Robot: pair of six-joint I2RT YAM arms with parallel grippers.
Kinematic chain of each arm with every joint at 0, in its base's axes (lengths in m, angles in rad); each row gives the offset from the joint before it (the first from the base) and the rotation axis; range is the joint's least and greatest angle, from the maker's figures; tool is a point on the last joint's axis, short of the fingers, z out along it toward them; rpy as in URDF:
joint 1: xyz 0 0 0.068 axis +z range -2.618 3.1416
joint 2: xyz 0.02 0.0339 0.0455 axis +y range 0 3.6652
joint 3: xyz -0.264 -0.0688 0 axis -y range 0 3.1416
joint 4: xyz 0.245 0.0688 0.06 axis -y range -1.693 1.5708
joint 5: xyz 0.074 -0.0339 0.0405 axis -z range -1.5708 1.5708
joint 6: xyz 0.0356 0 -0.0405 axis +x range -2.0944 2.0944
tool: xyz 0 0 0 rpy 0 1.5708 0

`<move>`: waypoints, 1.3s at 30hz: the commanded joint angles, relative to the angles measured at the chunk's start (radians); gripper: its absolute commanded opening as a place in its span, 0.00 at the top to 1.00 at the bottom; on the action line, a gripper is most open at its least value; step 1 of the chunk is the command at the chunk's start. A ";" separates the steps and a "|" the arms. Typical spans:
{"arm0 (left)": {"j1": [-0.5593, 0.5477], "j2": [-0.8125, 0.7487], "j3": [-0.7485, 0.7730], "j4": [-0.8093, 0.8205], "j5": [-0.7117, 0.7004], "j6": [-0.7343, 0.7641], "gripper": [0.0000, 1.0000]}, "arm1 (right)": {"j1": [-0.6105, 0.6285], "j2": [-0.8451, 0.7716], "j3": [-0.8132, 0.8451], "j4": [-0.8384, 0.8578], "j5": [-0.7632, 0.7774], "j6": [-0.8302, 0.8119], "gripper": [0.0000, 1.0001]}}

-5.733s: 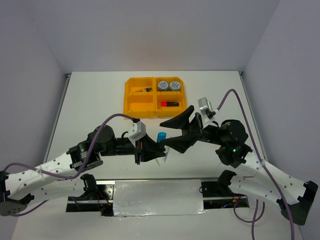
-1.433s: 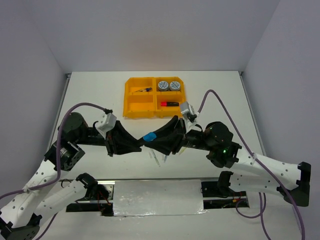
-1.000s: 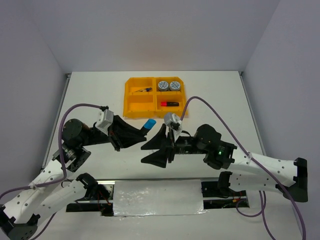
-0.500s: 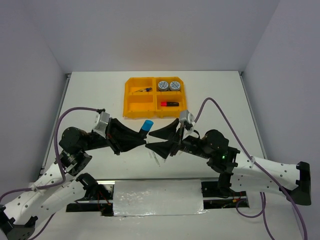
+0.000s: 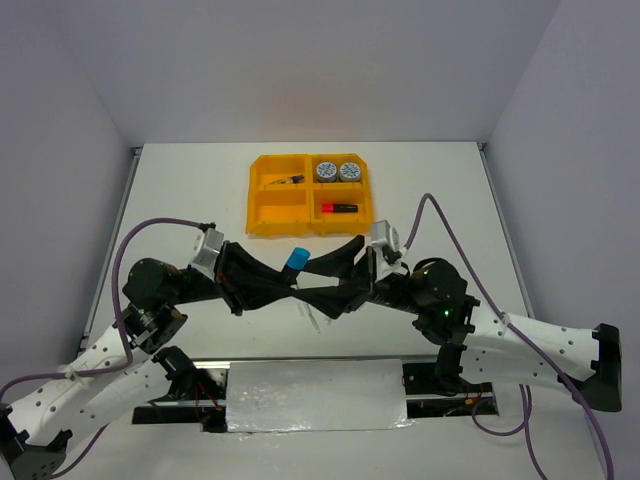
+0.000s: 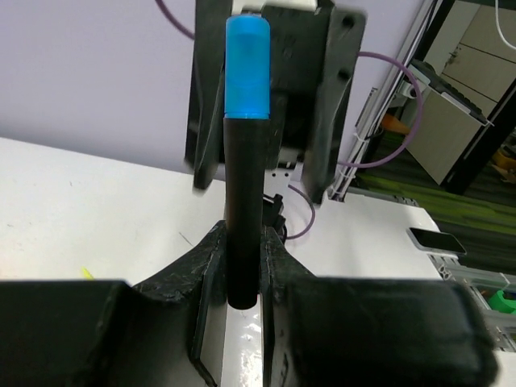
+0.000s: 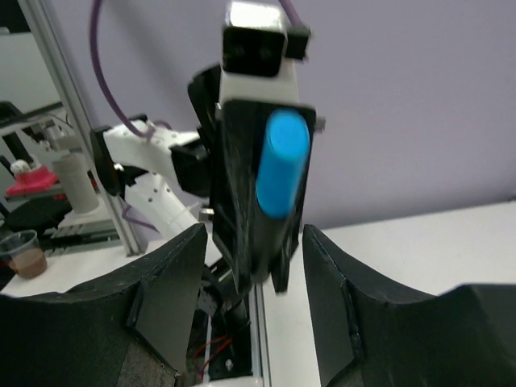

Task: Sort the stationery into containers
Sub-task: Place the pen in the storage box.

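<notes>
Top external: handover step, left gripper (image 6: pixel 242 262) pinching the blue-capped highlighter (image 5: pixel 296 260) just near of the tray (image 5: pixel 261 190), right gripper (image 7: pixel 251 246) wide around it; next, right must close before left releases.

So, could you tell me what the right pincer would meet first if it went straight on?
Most likely the blue-capped marker gripped by the left pincer, which is straight ahead of the open right pincer, though depth is hard to judge.

The right pincer (image 5: pixel 303 281) is still close beside the left pincer (image 5: pixel 285 288), its spread fingers now flanking the blue-capped highlighter (image 5: pixel 296 261).
</notes>
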 commanded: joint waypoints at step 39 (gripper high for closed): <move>-0.079 0.062 0.382 -1.270 -1.404 0.013 0.01 | -0.502 0.286 0.289 -0.558 0.784 0.440 1.00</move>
